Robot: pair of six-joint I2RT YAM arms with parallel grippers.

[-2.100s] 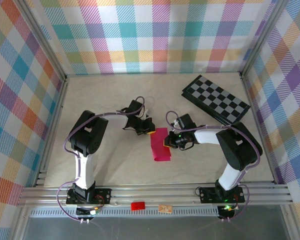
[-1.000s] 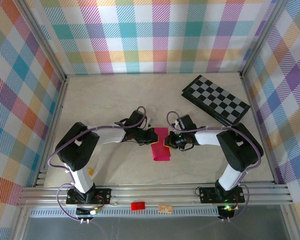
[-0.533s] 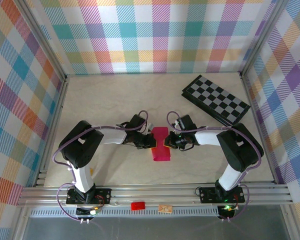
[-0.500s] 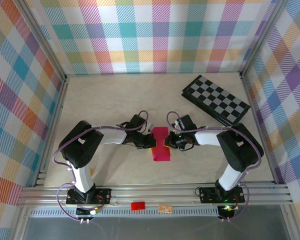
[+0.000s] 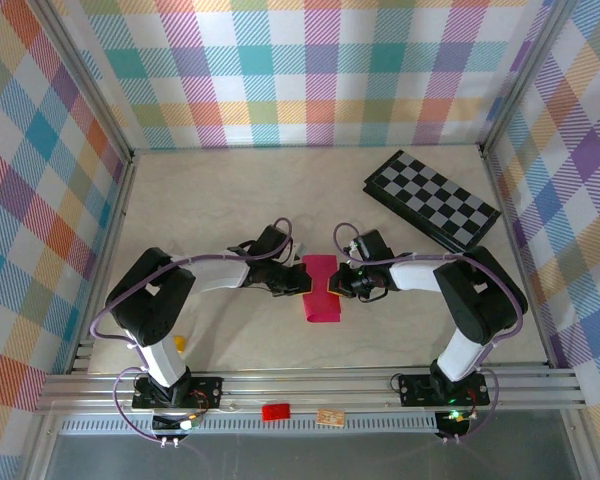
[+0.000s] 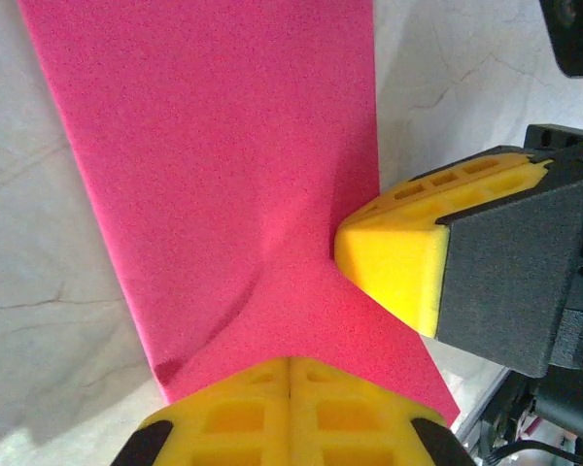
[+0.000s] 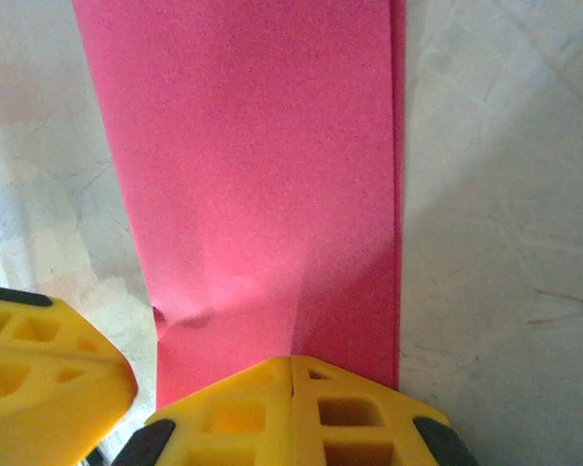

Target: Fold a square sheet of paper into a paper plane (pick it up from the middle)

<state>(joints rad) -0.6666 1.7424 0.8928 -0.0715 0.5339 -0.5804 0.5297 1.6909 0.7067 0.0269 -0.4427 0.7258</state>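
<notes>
Top external view has the sheet of paper lying mid-counter, folded to a narrow pink strip. The left end effector and right end effector crowd it from either side. Each has its fingers together with the tips on the paper, which buckles between them. A checkerboard sits far right, well apart. A red tag lies at the near edge.

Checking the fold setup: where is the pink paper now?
Top view: the pink paper lies near the middle of the table, touched by the left gripper on its left edge and the right gripper on its right.
</notes>
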